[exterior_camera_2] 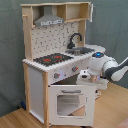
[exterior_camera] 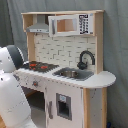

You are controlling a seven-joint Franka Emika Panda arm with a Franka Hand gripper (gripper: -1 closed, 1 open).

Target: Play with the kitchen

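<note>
One kitchen, child-size, stood on the wooden floor against a grey backdrop in both exterior views; judged rigid, bulky and too heavy to lift, best worked at small parts such as the knobs, the oven door handle or the faucet. Pale wood frame, white panels, black-red hob, grey sink, brick-tile-patterned back and grey hood; gripper hung at the front edge near the knobs, whether its jaws were parted or closed cannot be told

The kitchen stands upright before me: pale wood, white panels, black-red hob, black faucet arched over the grey sink, grey hood above, windowed oven door partly open.
</note>
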